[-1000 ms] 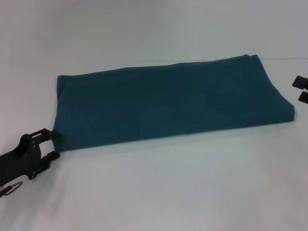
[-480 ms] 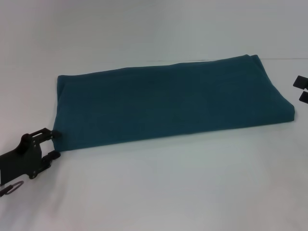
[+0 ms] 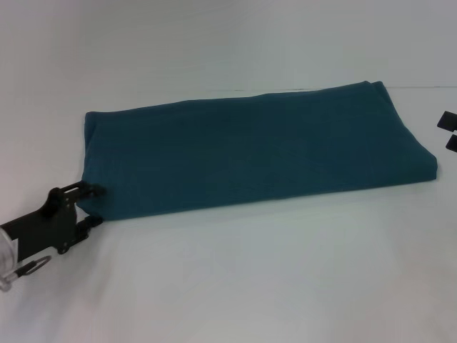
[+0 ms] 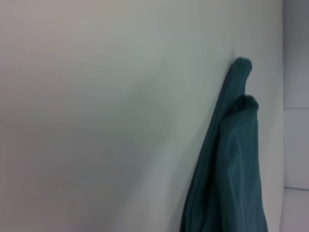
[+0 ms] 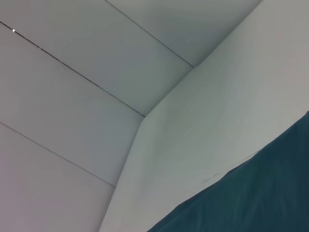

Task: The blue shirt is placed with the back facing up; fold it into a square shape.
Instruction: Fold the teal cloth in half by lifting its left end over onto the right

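Observation:
The blue shirt (image 3: 250,150) lies folded into a long flat band across the white table (image 3: 250,279). My left gripper (image 3: 96,206) is at its near left corner, open, with one finger on each side of the corner's edge. My right gripper (image 3: 450,131) shows only its two black fingertips at the right edge of the head view, open and a little apart from the shirt's right end. The shirt also shows in the left wrist view (image 4: 236,169) as folded layers seen edge-on, and in the right wrist view (image 5: 260,198) as one corner.
The table's far edge and the panelled white walls (image 5: 72,96) beyond it show in the right wrist view. Bare white table surface lies in front of the shirt and behind it.
My left gripper has moved right and a little up, so its fingers now straddle the shirt's near left corner. The shirt and the right gripper have not moved.

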`<state>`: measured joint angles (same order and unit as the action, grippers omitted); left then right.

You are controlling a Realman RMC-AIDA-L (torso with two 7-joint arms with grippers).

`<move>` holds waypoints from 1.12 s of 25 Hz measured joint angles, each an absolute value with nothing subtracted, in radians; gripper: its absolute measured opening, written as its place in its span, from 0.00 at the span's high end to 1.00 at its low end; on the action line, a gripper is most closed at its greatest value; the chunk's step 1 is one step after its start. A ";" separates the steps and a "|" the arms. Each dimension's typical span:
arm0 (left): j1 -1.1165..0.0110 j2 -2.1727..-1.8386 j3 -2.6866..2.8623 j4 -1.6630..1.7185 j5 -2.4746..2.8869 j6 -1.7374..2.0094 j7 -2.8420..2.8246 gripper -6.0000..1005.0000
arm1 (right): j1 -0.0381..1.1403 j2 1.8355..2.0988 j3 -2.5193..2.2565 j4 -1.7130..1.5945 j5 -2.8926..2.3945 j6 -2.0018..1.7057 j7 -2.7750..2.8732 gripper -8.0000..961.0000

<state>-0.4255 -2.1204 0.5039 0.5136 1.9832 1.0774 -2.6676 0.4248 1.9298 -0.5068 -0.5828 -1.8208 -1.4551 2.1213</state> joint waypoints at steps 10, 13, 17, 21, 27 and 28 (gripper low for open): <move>-0.476 -2.116 0.541 0.492 1.987 1.033 -2.665 0.36 | 0.417 1.930 -0.506 -0.583 -1.822 -1.456 2.117 0.03; -0.488 -2.118 0.541 0.483 1.985 1.019 -2.655 0.36 | 0.417 1.930 -0.505 -0.583 -1.822 -1.457 2.116 0.03; -0.502 -2.120 0.542 0.483 1.984 1.025 -2.644 0.36 | 0.417 1.930 -0.505 -0.583 -1.822 -1.458 2.117 0.03; -0.503 -2.125 0.540 0.491 1.976 1.030 -2.620 0.37 | 0.416 1.930 -0.505 -0.582 -1.822 -1.461 2.119 0.03; -0.501 -2.125 0.534 0.487 1.972 1.032 -2.606 0.60 | 0.412 1.930 -0.503 -0.581 -1.821 -1.463 2.120 0.04; -0.501 -2.125 0.534 0.487 1.972 1.032 -2.606 0.64 | 0.411 1.930 -0.503 -0.581 -1.821 -1.462 2.120 0.04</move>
<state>-0.5010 -2.1249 0.5341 0.4865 1.9716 1.0324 -2.6061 0.4111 1.9299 -0.5031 -0.5813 -1.8213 -1.4625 2.1200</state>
